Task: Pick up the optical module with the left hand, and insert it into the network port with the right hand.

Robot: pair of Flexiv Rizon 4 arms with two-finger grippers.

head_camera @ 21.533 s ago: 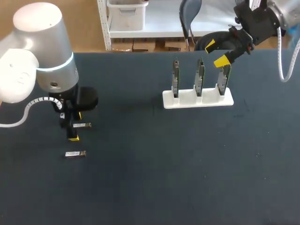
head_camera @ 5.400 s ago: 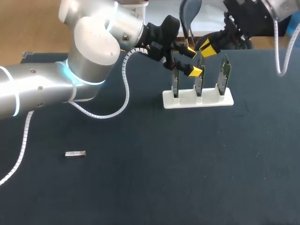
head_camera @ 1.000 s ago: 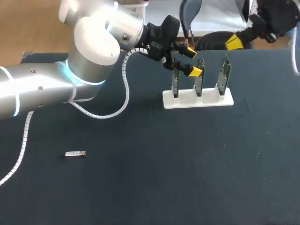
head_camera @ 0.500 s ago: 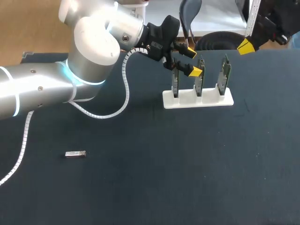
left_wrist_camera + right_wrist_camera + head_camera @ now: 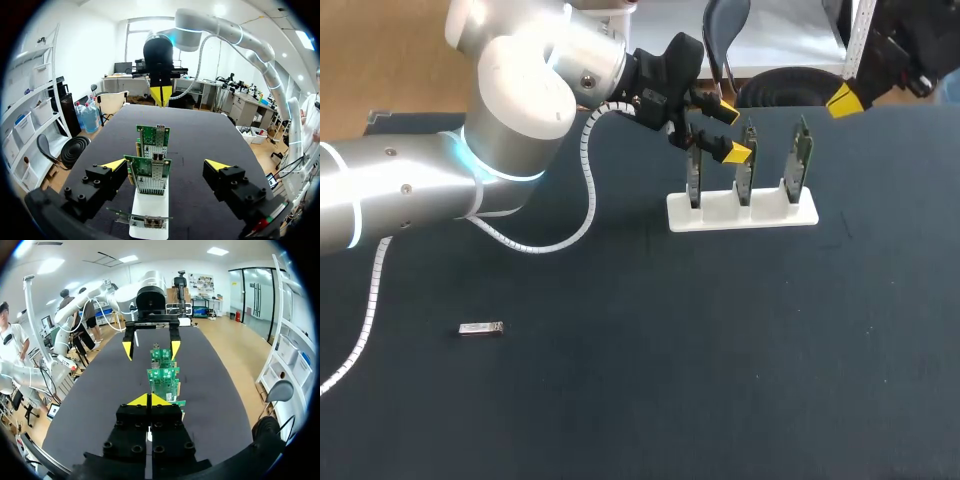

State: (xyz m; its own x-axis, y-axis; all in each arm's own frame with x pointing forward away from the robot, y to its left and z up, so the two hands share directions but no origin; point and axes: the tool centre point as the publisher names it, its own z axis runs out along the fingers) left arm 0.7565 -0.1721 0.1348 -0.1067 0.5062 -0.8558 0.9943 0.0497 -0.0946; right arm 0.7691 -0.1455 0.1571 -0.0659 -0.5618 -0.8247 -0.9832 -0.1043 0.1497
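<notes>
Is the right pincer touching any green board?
Apart. In the head view the right pincer hangs beyond the nearest green board, with a clear gap between them.

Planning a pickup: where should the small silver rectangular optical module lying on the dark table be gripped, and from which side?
Probably from straight above, pinching the silver optical module across its narrow width near mid-length. It lies flat on the dark table with nothing beside it, so both long sides are open.
</notes>
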